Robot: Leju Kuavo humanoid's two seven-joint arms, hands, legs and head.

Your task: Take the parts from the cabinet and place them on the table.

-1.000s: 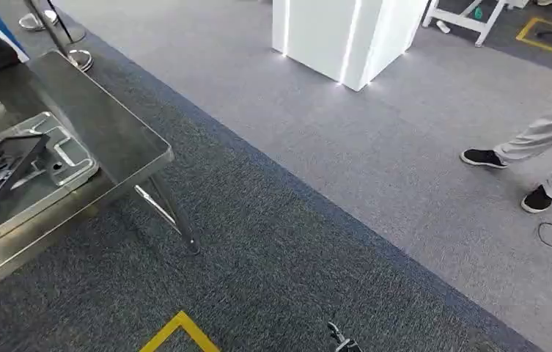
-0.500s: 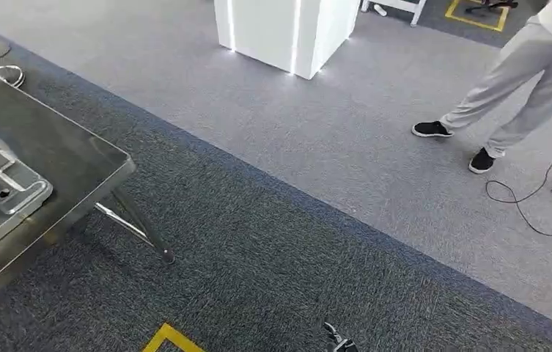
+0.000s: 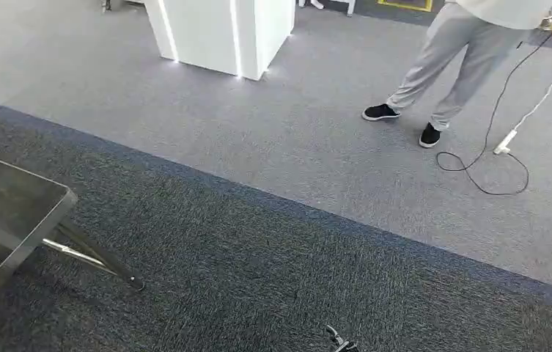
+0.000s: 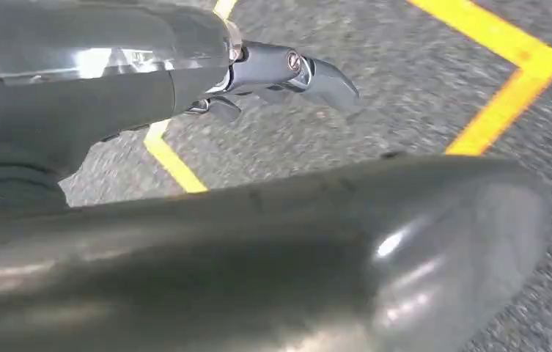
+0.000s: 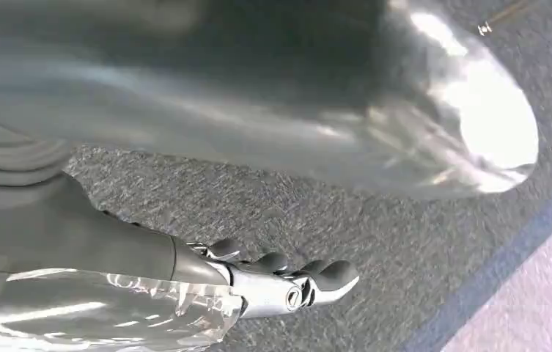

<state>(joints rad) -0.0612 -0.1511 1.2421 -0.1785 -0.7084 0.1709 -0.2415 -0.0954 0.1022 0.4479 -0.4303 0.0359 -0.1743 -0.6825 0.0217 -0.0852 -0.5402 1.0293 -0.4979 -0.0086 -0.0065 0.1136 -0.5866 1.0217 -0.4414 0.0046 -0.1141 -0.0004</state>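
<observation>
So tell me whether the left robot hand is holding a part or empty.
Empty: in the left wrist view the left robot hand hangs over grey carpet with its fingers apart and nothing between them.

The whole head view has been swung rightward by the camera; the surface (image 3: 9, 205) is reduced to one corner; the person (image 3: 470, 44) is brought closer in.

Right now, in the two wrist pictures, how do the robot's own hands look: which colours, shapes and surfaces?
The left hand has a thick, glossy grey thumb, rounded at its tip, and darker grey fingers with a silver screw at the joint. A clear, shiny cover sits behind the fingers. The right hand looks the same: rounded grey thumb, dark fingertips, silver metal with a screw, and a clear cover.
</observation>
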